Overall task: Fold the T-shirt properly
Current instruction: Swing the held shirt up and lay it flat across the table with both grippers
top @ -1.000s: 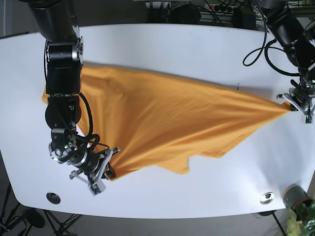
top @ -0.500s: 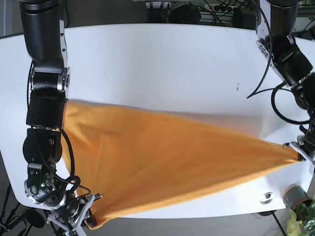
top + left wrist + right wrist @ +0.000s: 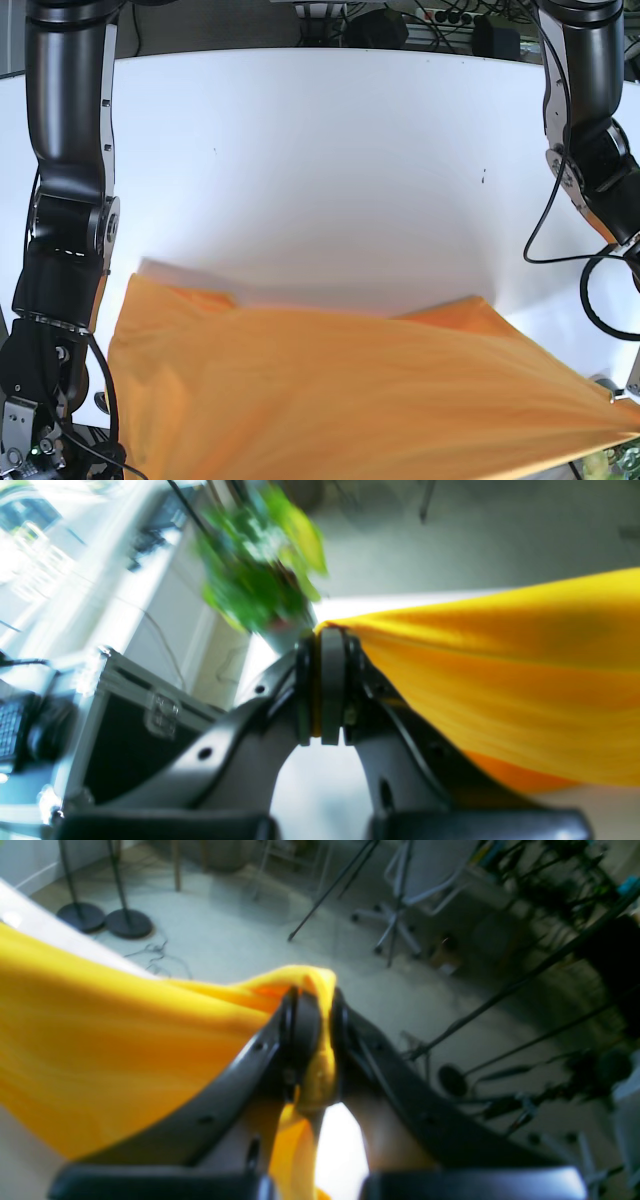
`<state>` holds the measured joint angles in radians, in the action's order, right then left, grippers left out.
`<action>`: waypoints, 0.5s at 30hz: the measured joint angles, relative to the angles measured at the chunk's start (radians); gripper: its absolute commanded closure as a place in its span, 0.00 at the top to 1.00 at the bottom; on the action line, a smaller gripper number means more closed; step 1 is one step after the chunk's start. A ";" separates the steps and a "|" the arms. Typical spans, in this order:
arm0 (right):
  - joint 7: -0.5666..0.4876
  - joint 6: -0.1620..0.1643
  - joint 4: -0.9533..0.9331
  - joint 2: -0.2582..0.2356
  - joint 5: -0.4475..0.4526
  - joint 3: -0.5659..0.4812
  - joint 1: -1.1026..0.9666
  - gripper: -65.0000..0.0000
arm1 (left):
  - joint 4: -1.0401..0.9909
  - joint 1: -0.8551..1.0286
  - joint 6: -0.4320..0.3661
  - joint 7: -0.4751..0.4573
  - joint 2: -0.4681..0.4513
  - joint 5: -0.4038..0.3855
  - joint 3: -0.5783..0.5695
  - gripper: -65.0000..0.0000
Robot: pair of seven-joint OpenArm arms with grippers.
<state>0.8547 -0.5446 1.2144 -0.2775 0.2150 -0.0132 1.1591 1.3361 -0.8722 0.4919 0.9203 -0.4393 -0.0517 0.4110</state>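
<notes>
Orange cloth is pinched in both closed grippers, left gripper (image 3: 322, 690) and right gripper (image 3: 315, 1040), each on a corner. Between them the T-shirt (image 3: 350, 390) hangs stretched over the near edge of the white table (image 3: 330, 150). Soft, light and limp, it looks best held by corners or hems.

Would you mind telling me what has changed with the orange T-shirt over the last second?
The orange cotton T-shirt has been dragged toward the near edge of the white table, both arms pulling back together. The left gripper and right gripper stay clamped on its corners, cloth stretched between them.
</notes>
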 measured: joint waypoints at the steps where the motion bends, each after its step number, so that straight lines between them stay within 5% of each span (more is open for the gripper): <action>1: 0.004 -0.005 0.000 -0.006 0.003 -0.001 0.017 0.00 | 0.000 -0.021 -0.001 0.001 0.000 0.000 0.000 0.00; 8: 0.014 -0.043 0.005 -0.048 0.017 -0.001 0.116 0.00 | 0.000 -0.165 0.005 -0.003 -0.045 -0.014 -0.080 0.00; 15: 0.155 -0.111 0.101 -0.055 0.022 0.000 0.084 0.00 | 0.007 -0.173 0.003 -0.003 -0.068 -0.014 -0.082 0.00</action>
<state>1.0096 -0.6556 1.3151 -0.3325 0.2367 -0.0128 1.2430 1.3430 -1.0451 0.4953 0.9169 -0.5076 -0.0662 0.3286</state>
